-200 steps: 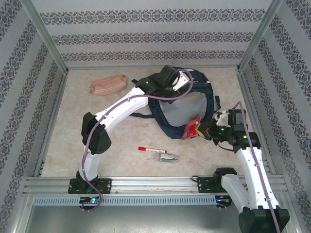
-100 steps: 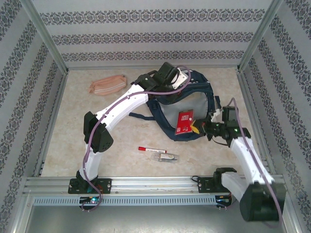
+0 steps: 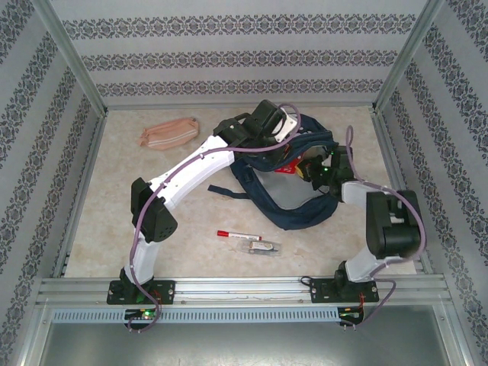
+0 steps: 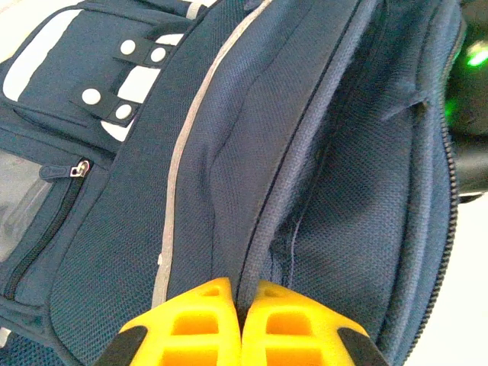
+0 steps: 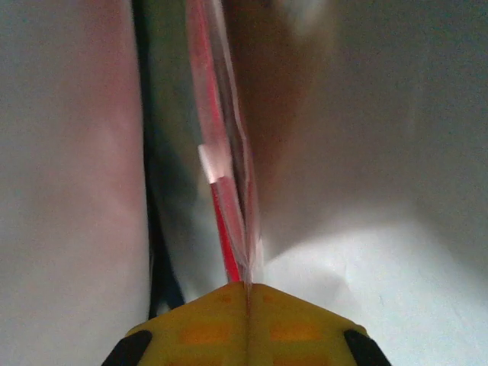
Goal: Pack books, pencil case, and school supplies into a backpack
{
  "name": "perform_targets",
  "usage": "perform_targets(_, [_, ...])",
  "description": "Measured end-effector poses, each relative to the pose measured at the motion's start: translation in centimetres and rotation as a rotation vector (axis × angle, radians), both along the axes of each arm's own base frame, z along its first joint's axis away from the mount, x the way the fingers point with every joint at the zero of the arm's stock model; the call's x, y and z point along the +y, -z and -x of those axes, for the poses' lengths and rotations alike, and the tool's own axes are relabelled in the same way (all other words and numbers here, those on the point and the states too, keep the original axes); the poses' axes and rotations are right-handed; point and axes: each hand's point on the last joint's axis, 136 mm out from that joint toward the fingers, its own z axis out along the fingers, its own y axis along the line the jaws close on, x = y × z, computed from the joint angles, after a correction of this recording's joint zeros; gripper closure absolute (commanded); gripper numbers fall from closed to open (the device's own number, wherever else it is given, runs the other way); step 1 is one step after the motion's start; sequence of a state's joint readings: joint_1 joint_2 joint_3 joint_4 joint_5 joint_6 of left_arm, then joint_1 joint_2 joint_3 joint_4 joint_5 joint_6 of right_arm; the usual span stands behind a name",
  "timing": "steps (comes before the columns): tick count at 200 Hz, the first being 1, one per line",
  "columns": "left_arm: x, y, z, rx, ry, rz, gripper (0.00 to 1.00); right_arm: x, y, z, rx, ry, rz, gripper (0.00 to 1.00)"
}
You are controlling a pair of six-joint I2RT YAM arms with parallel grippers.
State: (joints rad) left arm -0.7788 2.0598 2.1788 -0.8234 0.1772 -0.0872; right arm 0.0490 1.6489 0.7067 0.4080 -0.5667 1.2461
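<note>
- The large navy-blue fabric backpack (image 3: 305, 216) lies opened at the middle far side of the beige mottled table (image 3: 114, 206), with both arms reaching to its upper rim in the top view.
- The left gripper (image 3: 290, 131) sits at the bag's far edge. In the left wrist view the left gripper (image 4: 242, 293) has its yellow fingers (image 4: 191, 320) pressed together, pinching a raised fold of the backpack (image 4: 335, 191) fabric along a seam.
- Beside that fold run a thin grey reflective stripe (image 4: 179, 160), white patches (image 4: 133, 80) with round snaps and a closed pocket zip (image 4: 49, 221).
- The right arm curls in from the right, and the right gripper (image 3: 306, 166) reaches into the bag's mouth, close beside the left one.
- The small red flat packet (image 3: 287, 165) shows as a sliver of red just inside the opening. In the right wrist view the right gripper (image 5: 246, 290) is clamped tight on its lower edge. The small red flat packet (image 5: 225, 191) is seen edge-on and stands upright between walls of pale grey lining (image 5: 69, 191).
- The long salmon-pink fabric pencil case (image 3: 169, 135) lies on the table at far left, well apart from the bag.
- The slim white marker pen with a red cap (image 3: 239, 235) and the small clear-wrapped greyish item (image 3: 261, 247) lie side by side on the table, near the bag's front edge.
</note>
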Motion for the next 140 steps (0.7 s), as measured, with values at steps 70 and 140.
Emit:
perform_targets(70, [-0.9,-1.5,-0.2,0.012,-0.011,0.063,1.00,4.9,2.4,-5.1,-0.066,0.320,-0.055,1.00])
perform_targets(140, [-0.4,-1.5,-0.8,-0.005,-0.035,0.051,1.00,10.3,1.4,-10.1,-0.146,0.473,-0.227,0.77])
